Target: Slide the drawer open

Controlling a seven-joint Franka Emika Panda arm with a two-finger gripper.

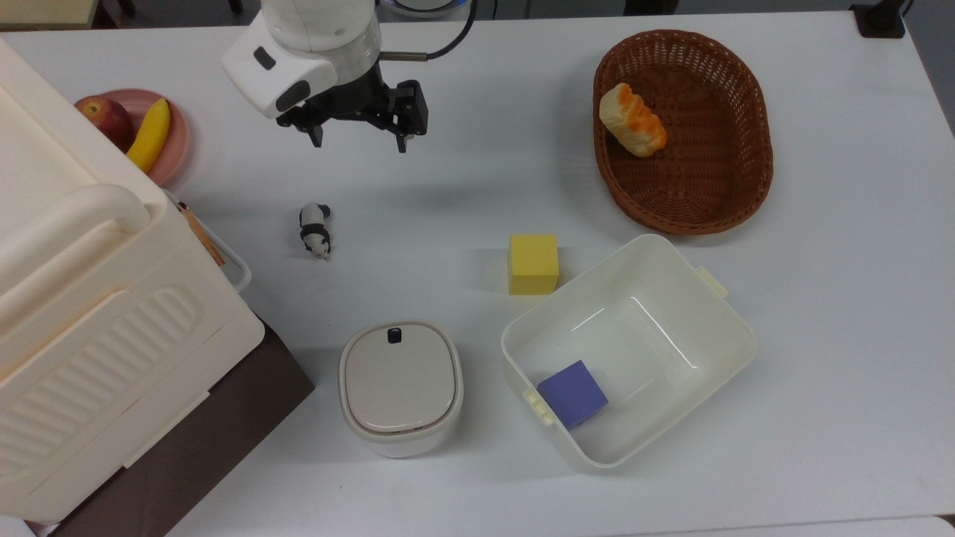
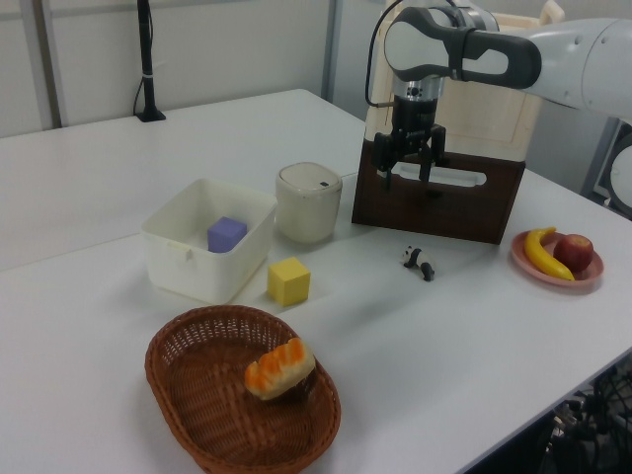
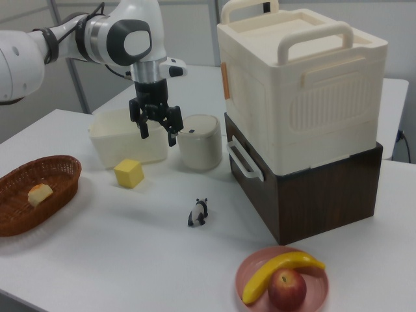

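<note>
dark brown wood fronts the drawer (image 3: pixel 250 174), which sits shut in the low cabinet under the big cream box (image 3: pixel 300 78) at the right view's right. its white loop handle (image 3: pixel 244 158) sticks out from the front panel toward the open table, likely so a finger can hook behind it and pull. the cream box rests on top of the cabinet, so the drawer can only come out forward, toward the middle of the table (image 1: pixel 462 186).

the gripper (image 1: pixel 357 139) hangs above the bare table with its two fingers spread apart and holding nothing, pointing down. in the top view it is well apart from the handle (image 1: pixel 233 262), up and to the top view's right of it. in the left view it appears in front of the drawer face (image 2: pixel 439 202), but that looks like overlap along the line of sight, not contact.

a small panda figure (image 1: pixel 315 229) lies on the table between the gripper and the drawer front, near the likely path. a lidded pot (image 1: pixel 401 385) stands near the cabinet's corner.
</note>
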